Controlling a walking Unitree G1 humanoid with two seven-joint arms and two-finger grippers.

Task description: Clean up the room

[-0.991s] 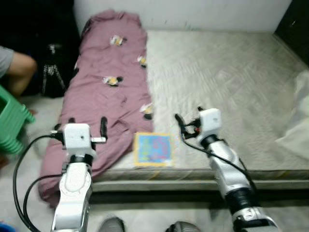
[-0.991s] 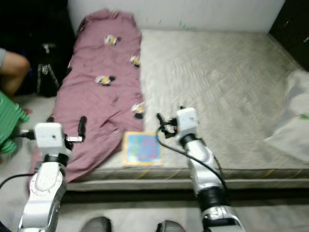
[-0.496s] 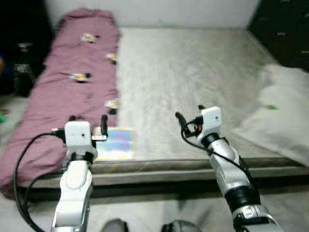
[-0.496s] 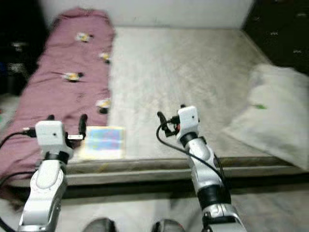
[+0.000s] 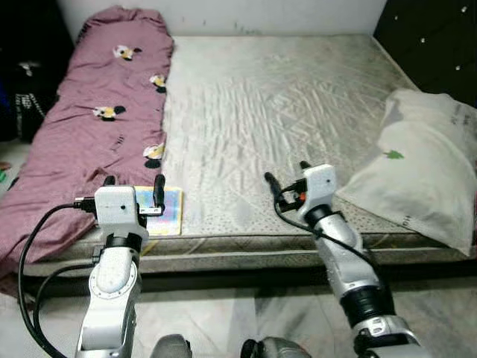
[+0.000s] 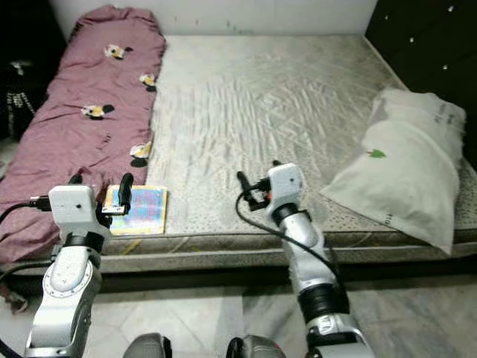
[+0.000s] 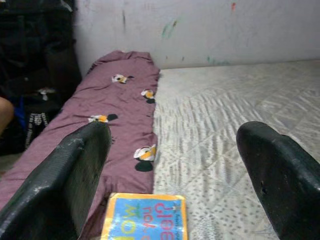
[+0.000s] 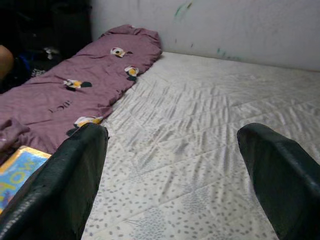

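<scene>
- A pale marbled floor (image 5: 223, 321) is seen nearest, running along the front edge of the bed.
- The left gripper (image 5: 134, 188) is held over the bed's front left corner, its jaws spread wide with nothing between them.
- The right gripper (image 5: 285, 176) is held above the front edge of the mattress (image 5: 268, 104), jaws likewise wide apart and empty.
- A thin, flat, square book (image 5: 165, 209) with a glossy blue and yellow cover is seen lying at the mattress's front edge, just ahead of the left gripper and partly hidden by it.
- The mattress is covered in grey quilted fabric, wrinkled toward the middle, with broad bare room between the two sides.
- A soft, crumpled mauve blanket (image 5: 82, 134) with small printed figures is laid along the left edge, spilling over it.
- A plump white pillow (image 5: 417, 171) is set at the right edge, overhanging the front corner.
- A scuffed white wall (image 7: 210, 30) closes the far side; a dark padded panel (image 5: 440, 37) stands at the right.
</scene>
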